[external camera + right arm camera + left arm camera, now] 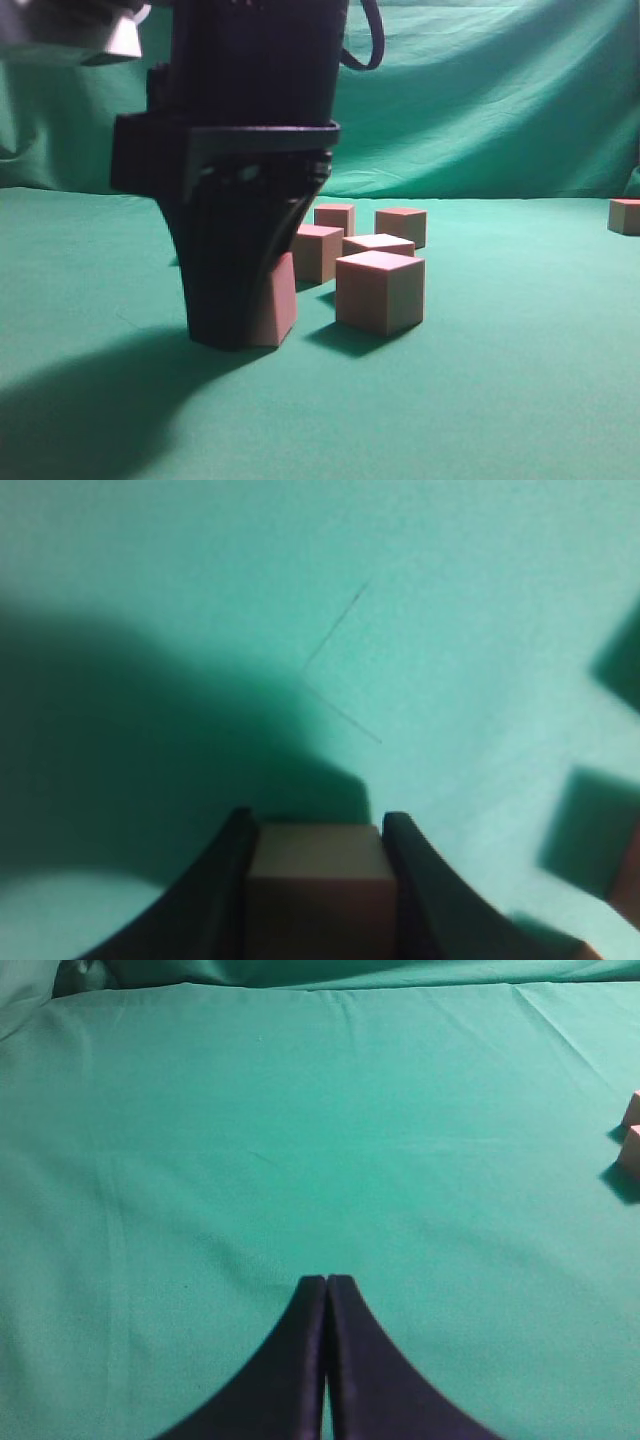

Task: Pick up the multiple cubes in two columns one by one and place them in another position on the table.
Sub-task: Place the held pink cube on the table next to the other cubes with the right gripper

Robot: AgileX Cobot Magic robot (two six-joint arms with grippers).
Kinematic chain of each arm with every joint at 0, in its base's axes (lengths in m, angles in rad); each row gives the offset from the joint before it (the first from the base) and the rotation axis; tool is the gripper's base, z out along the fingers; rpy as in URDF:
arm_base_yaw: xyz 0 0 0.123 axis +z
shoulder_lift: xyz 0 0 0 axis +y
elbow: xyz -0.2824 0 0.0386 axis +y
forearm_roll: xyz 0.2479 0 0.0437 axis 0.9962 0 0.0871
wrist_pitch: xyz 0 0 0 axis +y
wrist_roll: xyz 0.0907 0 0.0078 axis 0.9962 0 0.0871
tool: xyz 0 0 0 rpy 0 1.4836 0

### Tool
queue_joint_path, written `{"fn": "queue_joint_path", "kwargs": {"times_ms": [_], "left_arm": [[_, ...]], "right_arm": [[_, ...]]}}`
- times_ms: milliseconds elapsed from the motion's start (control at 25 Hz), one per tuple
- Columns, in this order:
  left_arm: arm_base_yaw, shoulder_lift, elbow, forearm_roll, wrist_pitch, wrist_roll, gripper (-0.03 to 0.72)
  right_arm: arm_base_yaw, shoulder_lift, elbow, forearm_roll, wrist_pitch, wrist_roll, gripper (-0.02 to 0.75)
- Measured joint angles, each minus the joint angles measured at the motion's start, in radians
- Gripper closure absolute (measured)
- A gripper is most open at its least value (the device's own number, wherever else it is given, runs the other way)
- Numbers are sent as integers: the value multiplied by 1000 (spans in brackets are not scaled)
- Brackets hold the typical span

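Note:
My right gripper (240,325) reaches down to the green table (500,400) left of the middle and is shut on a pink cube (277,305) at cloth level. The right wrist view shows that cube (318,880) clamped between the two fingers (313,820). Several more cubes stand just right of and behind it, the nearest one (380,290) a short gap away, and others (318,252) (401,225) farther back. My left gripper (326,1280) is shut and empty over bare cloth, with two cubes (632,1150) at that view's right edge.
A lone cube (624,215) stands at the far right edge of the table. A green cloth backdrop (480,100) rises behind. A grey piece of arm (70,35) hangs at the top left. The edge of another cube (626,880) shows at the right of the right wrist view.

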Motion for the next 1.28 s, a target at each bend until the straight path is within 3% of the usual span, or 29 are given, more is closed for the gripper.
{"fn": "queue_joint_path", "kwargs": {"times_ms": [480,760,880,920,1120,1160,1280], "left_arm": [[0,0,0,0,0,0,688],[0,0,0,0,0,0,688],[0,0,0,0,0,0,688],[0,0,0,0,0,0,688],[0,0,0,0,0,0,688],[0,0,0,0,0,0,688],[0,0,0,0,0,0,688]], "right_arm": [[0,6,0,0,-7,0,472],[0,-11,-5,-2,16,21,91],[0,-48,-39,-14,70,50,94],[0,-63,-61,-21,96,66,52],[0,-169,-200,-91,244,123,69],[0,-190,-226,-120,283,149,115],[0,-241,-309,-285,414,278,117]]}}
